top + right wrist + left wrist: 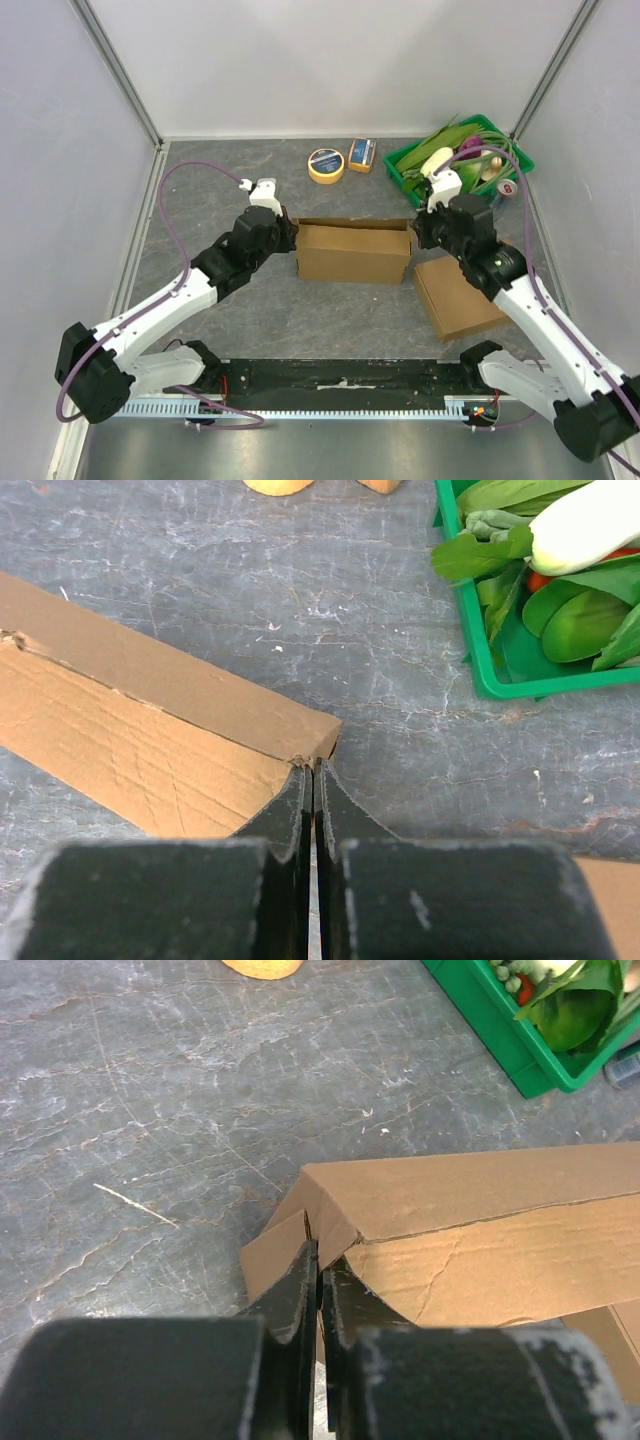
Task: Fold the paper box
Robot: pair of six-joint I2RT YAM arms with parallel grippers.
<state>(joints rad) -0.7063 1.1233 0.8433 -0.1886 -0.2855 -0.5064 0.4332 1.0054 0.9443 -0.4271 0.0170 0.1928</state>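
**Box lies lengthwise between two closed grippers**

The left gripper (320,1260) has its fingers pressed together, and the tips touch the end flap of the paper box (355,252). Whether card is nipped between them cannot be told. The right gripper (312,775) is also pressed together, with its tips just at the opposite end corner. So the long axis of the box runs from one gripper to the other, each arm equally near its own end. Beyond the right gripper, to its right, stands a green tray (462,610).
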